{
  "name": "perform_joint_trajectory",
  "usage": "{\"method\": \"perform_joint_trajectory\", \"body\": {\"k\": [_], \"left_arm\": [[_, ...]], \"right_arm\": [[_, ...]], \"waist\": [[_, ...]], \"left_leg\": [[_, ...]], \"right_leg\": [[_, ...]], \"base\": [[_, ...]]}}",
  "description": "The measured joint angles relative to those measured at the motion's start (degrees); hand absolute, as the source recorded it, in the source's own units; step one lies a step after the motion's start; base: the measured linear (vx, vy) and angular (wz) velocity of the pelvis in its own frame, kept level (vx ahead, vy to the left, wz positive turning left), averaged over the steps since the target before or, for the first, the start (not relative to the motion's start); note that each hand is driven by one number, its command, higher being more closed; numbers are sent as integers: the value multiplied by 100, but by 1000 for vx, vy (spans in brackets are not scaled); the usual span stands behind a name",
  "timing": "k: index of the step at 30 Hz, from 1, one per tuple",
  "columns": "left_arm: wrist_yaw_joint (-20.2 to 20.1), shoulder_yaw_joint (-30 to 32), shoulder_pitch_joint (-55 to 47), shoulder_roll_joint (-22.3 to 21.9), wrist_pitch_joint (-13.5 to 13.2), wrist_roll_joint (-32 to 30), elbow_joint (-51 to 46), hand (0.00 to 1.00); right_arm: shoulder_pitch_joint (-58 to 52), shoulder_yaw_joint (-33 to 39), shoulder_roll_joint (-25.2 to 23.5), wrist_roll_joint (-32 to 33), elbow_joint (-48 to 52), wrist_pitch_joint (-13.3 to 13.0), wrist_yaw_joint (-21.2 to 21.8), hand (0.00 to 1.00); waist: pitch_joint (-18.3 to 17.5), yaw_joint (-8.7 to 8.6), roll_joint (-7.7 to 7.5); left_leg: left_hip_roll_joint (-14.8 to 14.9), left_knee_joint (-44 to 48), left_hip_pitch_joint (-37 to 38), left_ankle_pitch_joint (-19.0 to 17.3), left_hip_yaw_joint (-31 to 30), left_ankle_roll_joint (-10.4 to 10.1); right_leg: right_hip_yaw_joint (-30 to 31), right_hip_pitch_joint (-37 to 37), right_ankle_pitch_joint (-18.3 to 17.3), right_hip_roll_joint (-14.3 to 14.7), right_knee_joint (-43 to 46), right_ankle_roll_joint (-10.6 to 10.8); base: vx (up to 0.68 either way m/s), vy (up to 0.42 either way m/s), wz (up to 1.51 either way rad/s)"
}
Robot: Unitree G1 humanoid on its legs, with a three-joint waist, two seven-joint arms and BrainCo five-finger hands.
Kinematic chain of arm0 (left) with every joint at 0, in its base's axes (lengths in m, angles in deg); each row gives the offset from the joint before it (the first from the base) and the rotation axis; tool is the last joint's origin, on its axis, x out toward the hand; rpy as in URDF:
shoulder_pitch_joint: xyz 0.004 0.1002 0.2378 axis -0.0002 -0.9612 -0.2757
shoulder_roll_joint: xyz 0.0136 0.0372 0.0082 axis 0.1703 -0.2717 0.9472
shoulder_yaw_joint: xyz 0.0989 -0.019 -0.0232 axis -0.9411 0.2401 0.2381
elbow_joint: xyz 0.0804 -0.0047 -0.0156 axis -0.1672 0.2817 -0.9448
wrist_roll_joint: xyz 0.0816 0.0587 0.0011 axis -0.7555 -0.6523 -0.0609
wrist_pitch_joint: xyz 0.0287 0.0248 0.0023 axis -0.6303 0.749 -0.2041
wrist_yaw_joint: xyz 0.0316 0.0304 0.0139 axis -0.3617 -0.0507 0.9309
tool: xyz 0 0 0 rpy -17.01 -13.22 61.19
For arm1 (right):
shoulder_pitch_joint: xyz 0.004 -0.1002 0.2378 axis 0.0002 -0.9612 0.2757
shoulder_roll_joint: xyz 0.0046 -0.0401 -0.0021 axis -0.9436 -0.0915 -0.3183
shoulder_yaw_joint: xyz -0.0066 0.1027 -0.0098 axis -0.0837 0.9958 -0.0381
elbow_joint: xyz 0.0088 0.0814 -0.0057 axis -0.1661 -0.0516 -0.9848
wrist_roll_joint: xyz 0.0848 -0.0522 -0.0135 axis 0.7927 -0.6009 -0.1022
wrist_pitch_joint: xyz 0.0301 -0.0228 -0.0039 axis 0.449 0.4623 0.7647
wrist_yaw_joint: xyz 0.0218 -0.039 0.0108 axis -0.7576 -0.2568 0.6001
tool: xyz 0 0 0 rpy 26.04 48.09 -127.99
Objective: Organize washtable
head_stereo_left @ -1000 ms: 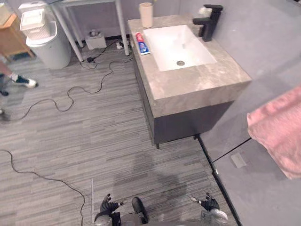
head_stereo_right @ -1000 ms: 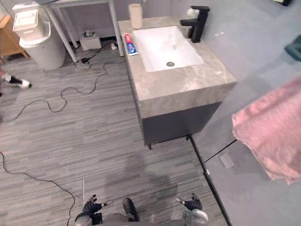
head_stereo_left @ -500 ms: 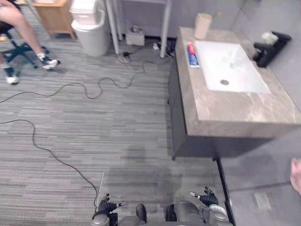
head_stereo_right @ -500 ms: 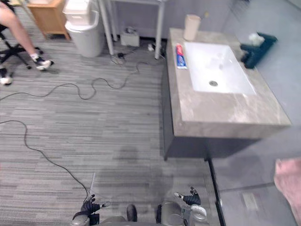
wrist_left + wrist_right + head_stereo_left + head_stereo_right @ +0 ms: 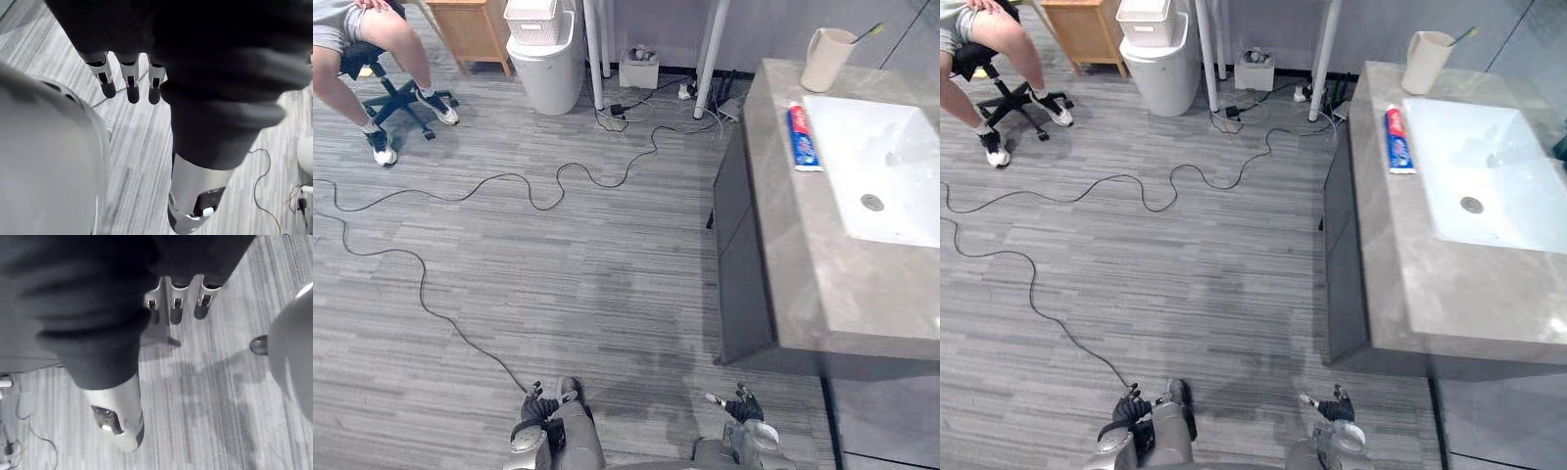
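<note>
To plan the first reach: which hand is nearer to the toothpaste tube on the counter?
Right. The right hand hangs low, short of the toothpaste tube; the left hand hangs farther left.

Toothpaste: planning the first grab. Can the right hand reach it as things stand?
Probably not yet. The right hand hangs open, low at the robot's side, and the toothpaste lies beside the sink toward the far end of the washtable. Nothing covers it; the robot would likely need to step closer.

We've got our left hand and right hand hanging low, well apart from each other, fingers loose and fairly straight on both, pointing down, both hands empty.
</note>
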Motion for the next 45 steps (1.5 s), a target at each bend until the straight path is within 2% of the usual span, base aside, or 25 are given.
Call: {"method": "perform_joint_trajectory", "body": {"k": [1, 2, 4, 6, 8, 10, 13, 14, 15, 16, 17, 18, 19, 22, 25, 28, 30, 31, 32, 33, 35, 37, 40, 43, 45], "left_arm": [[-11, -122, -35, 69, 16, -12, 85, 0], [-5, -136, -86, 114, 36, -42, 137, 0], [-10, -133, -182, 143, 56, -45, 148, 0], [-28, -74, -160, 94, 61, -45, 148, 0], [-85, 141, -140, -75, 83, -46, 158, 0], [-130, 371, -115, -257, 108, -51, 154, 0], [-158, 492, -23, -467, 116, -69, 154, 0], [-173, 560, -19, -536, 122, -111, 156, 0], [-215, 619, 20, -645, 122, -206, 151, 0], [-252, 597, 40, -717, 120, -270, 140, 0], [-256, 605, 50, -748, 116, -269, 128, 0], [-259, 642, 72, -799, 113, -268, 96, 0], [-255, 671, 39, -821, 109, -267, -5, 0], [-256, 720, -17, -819, 105, -260, -219, 0], [-250, 706, -16, -850, 100, -245, -294, 0], [-235, 692, 28, -908, 98, -239, -296, 0], [-231, 642, 14, -919, 97, -239, -236, 0], [-237, 645, -36, -920, 98, -240, -195, 0], [-237, 658, -41, -891, 106, -237, -178, 0], [-228, 653, -76, -792, 100, -234, -144, 0], [-227, 656, -79, -726, 100, -219, -138, 0], [-229, 630, -44, -720, 119, -148, -113, 0], [-225, 584, -47, -703, 126, -40, -9, 0], [-236, 416, 5, -559, 151, -40, 168, 0], [-252, 212, 7, -421, 167, -44, 364, 0]], "right_arm": [[3, 6, 10, 2, -12, 2, 11, 0], [2, 8, 13, 2, -18, 0, 17, 0], [11, 10, 5, 2, 3, 4, 18, 0], [-12, 17, -26, 2, 128, -5, 26, 0], [-3, 129, -44, 4, 178, -8, 52, 0], [-2, 182, -35, 2, 181, -11, 102, 0], [-111, 255, -37, 21, 233, -22, 107, 0], [-125, 258, -49, 12, 253, -27, 108, 0], [-108, 258, -15, 13, 287, -29, 117, 0], [-132, 238, 24, 17, 312, -29, 112, 0], [-148, 224, 37, 17, 344, -20, 111, 0], [-187, 216, 78, 20, 391, -16, 107, 0], [-187, 200, 120, 31, 384, -11, 105, 0], [-169, 189, 110, 141, 367, -3, 100, 0], [-158, 197, 73, 142, 337, 61, 88, 0], [-93, 170, 27, 137, 349, 80, 80, 0], [-120, 128, 64, 137, 363, 67, 79, 0], [-145, 97, 105, 140, 396, 70, 86, 0], [-178, 96, 87, 138, 374, 76, 83, 0], [-293, 96, 7, 137, 391, 90, 103, 0], [-337, 101, -127, 136, 418, 113, 107, 0], [-339, 126, -221, 137, 547, 121, 108, 0], [-269, 214, -236, 134, 622, 86, 124, 0], [-197, 237, -204, 129, 558, 95, 133, 0], [-75, 399, -138, 131, 403, 99, 132, 0]], "waist": [[6, -6, -25], [29, -32, 12], [13, -88, -7], [8, -131, 8], [26, -128, 17], [63, -128, 137], [46, -183, 115], [33, -201, 97], [76, -224, 234], [76, -276, 305], [80, -292, 340], [80, -284, 468], [76, -247, 577], [53, -116, 584], [62, -101, 454], [47, -83, 464], [-3, -39, 539], [-103, -39, 691], [-127, -41, 617], [-306, -61, 413], [-404, 32, 206], [-377, 26, 143], [-334, 46, 321], [-330, 22, 375], [-312, -38, 387]], "left_leg": [[-121, -137, 347, -110, 214, 177], [-225, -368, 736, -180, 359, 293], [-334, -745, 1220, -197, 430, 355], [-420, -1152, 1618, -231, 471, 418], [-540, -1538, 2008, -244, 583, 436], [-640, -2023, 2565, -246, 773, 425], [-852, -2188, 2878, -448, 662, 213], [-857, -2165, 2968, -544, 579, 169], [-726, -1894, 3053, -678, 489, 7], [-502, -950, 2749, -807, 428, -190], [-350, -275, 2515, -828, 420, -227], [59, 1195, 1975, -748, 410, -433], [431, 2291, 1618, -730, 418, -473], [727, 2673, 1092, -783, 436, -383], [580, 1413, 774, -855, 285, -263], [-62, 118, 529, -827, -1442, -311], [-69, -159, 565, -761, -1667, -258], [100, -189, 700, -227, -1416, -311], [132, -78, 778, -278, -1229, -364], [116, -148, 905, -411, -623, -249], [128, -217, 1045, -528, -56, -158], [149, -432, 1444, -597, 686, -59], [180, -934, 2111, -598, 1563, -58], [171, -1262, 2287, -557, 2023, -126], [112, -1473, 2392, -458, 2087, -285]], "right_leg": [[77, -378, 474, -154, 820, -490], [98, -684, 397, -149, 1586, -521], [89, -960, 52, 131, 2217, -297], [-91, -1482, -383, 740, 2601, -78], [-555, -1811, -576, 1076, 2268, -113], [-1422, -1868, -453, 1440, 874, -304], [-1278, -1877, 234, 1676, -357, -624], [-1254, -1824, 478, 1676, -301, -853], [-1371, -1674, 321, 1689, -110, -1000], [-1487, -1432, 133, 1686, -164, -982], [-1533, -1283, 72, 1702, -216, -985], [-1545, -939, 13, 1883, -401, -1050], [-1444, -599, -52, 2117, -608, -1125], [-934, -67, -100, 2388, -910, -1187], [-238, 241, -136, 2392, -1070, -1083], [948, 328, -263, 2400, -1032, -863], [1644, 258, -448, 2515, -827, -644], [2083, 239, -642, 2670, -583, -521], [2284, 225, -734, 2656, -450, -415], [2459, -54, -786, 2513, -179, -251], [2269, -316, -734, 2371, -42, -57], [985, -824, -621, 1963, 463, 262], [-1003, -1080, -705, 1254, 918, 82], [-1561, -1313, -689, 1169, 304, 36], [-1626, -1381, 32, 1236, -353, -398]], "base": [[453, 536, -29], [431, 447, -37], [301, 259, -15], [309, 182, -3], [337, 123, -16], [492, 122, -23], [418, 24, 24], [511, -80, 50], [483, -144, 56], [455, -161, 55], [423, -183, 41], [424, -158, -10], [433, -134, -39], [433, -55, -109], [374, 71, -125], [320, 253, -186], [284, 348, -219], [222, 338, -174], [289, 483, -209], [204, 353, -179], [151, 301, -168], [86, 218, -155], [51, 170, -140], [75, -12, -96], [193, -127, -47]]}}
